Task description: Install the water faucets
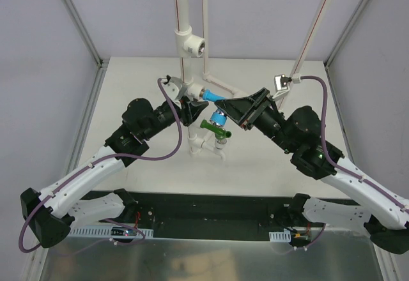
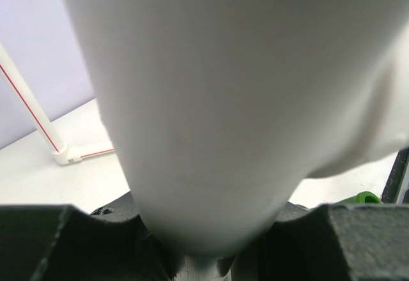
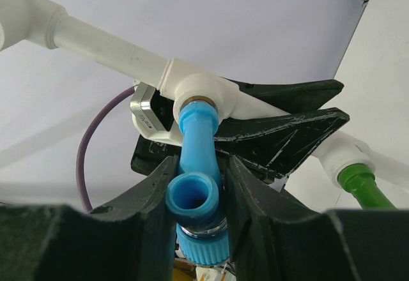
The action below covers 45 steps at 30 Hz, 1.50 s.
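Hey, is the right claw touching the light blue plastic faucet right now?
Touching. In the right wrist view the right claw clamps the light blue plastic faucet from both sides, with no gap.

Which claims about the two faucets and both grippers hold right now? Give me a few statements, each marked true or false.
1. The right gripper is closed on the light blue faucet. True.
2. The left gripper hangs open, clear of the pipework. False: it is clamped on the white tee.
3. The light blue faucet has its end at the white tee's socket. True.
4. The green faucet lies loose on the table. False: it sits in the end of a white pipe fitting, off the table.
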Each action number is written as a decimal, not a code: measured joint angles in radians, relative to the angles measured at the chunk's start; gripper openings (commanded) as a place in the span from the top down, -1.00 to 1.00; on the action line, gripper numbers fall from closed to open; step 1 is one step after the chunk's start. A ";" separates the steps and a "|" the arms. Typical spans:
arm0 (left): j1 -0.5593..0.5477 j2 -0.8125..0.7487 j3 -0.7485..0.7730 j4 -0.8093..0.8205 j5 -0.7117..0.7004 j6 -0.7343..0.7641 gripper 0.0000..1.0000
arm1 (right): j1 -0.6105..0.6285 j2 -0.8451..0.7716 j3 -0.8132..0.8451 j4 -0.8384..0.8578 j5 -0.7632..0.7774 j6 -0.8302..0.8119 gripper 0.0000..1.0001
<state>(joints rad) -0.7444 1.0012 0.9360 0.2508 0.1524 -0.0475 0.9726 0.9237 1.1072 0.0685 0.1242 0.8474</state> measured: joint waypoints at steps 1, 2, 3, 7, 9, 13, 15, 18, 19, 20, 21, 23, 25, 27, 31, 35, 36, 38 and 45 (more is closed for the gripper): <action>0.000 0.000 0.000 0.000 0.000 0.001 0.33 | 0.000 -0.001 0.000 -0.002 0.002 0.000 1.00; 0.000 0.000 0.000 -0.001 0.000 0.002 0.22 | 0.001 -0.003 0.000 -0.004 0.003 0.001 1.00; 0.000 0.000 0.000 -0.002 0.000 -0.003 0.15 | 0.001 -0.005 0.000 -0.006 0.005 0.001 1.00; 0.000 -0.013 0.000 -0.035 0.002 -0.068 0.02 | 0.001 -0.012 0.000 -0.018 0.029 0.010 1.00; 0.000 -0.014 0.000 -0.049 0.000 -0.084 -0.02 | 0.000 -0.012 0.000 -0.018 0.043 0.013 1.00; 0.000 -0.016 -0.003 -0.086 -0.003 -0.103 -0.03 | -0.001 -0.012 0.000 -0.019 0.060 0.017 1.00; 0.000 -0.016 -0.003 -0.091 -0.004 -0.103 -0.02 | -0.001 -0.012 0.000 -0.019 0.063 0.017 1.00; 0.000 -0.016 -0.003 -0.092 -0.005 -0.103 0.01 | -0.001 -0.012 0.000 -0.019 0.064 0.018 1.00; 0.000 -0.016 -0.003 -0.092 -0.005 -0.103 0.02 | -0.001 -0.012 0.000 -0.019 0.065 0.018 1.00; 0.000 -0.016 -0.005 -0.089 -0.006 -0.102 0.03 | -0.001 -0.012 0.000 -0.020 0.066 0.018 1.00; 0.000 -0.016 -0.008 -0.083 -0.008 -0.103 0.03 | -0.001 -0.013 0.000 -0.020 0.066 0.018 1.00; 0.000 -0.016 -0.020 -0.061 -0.016 -0.102 0.05 | -0.001 -0.013 0.000 -0.021 0.066 0.018 1.00; 0.000 -0.016 -0.033 -0.037 -0.023 -0.101 0.05 | -0.001 -0.013 0.000 -0.021 0.067 0.018 1.00; 0.000 -0.016 -0.049 -0.001 -0.024 -0.098 0.05 | -0.001 -0.013 0.000 -0.021 0.067 0.018 1.00; 0.000 -0.016 -0.079 0.064 -0.024 -0.091 0.03 | -0.001 -0.013 0.000 -0.021 0.067 0.018 1.00; 0.000 -0.016 -0.085 0.105 -0.024 -0.084 0.08 | -0.001 -0.013 0.000 -0.021 0.067 0.018 1.00; 0.000 -0.016 -0.085 0.114 -0.024 -0.082 0.12 | -0.001 -0.013 0.000 -0.021 0.067 0.018 1.00; 0.000 -0.019 -0.085 0.126 -0.026 -0.075 0.25 | -0.001 -0.013 0.000 -0.021 0.067 0.018 1.00; -0.001 -0.021 -0.085 0.141 -0.022 0.018 1.00 | -0.001 -0.012 0.000 -0.018 0.072 0.022 0.96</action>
<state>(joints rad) -0.7452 0.9798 0.8505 0.3920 0.1303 -0.0292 0.9718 0.9115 1.1069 0.0502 0.1967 0.8692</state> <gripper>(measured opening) 0.310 0.367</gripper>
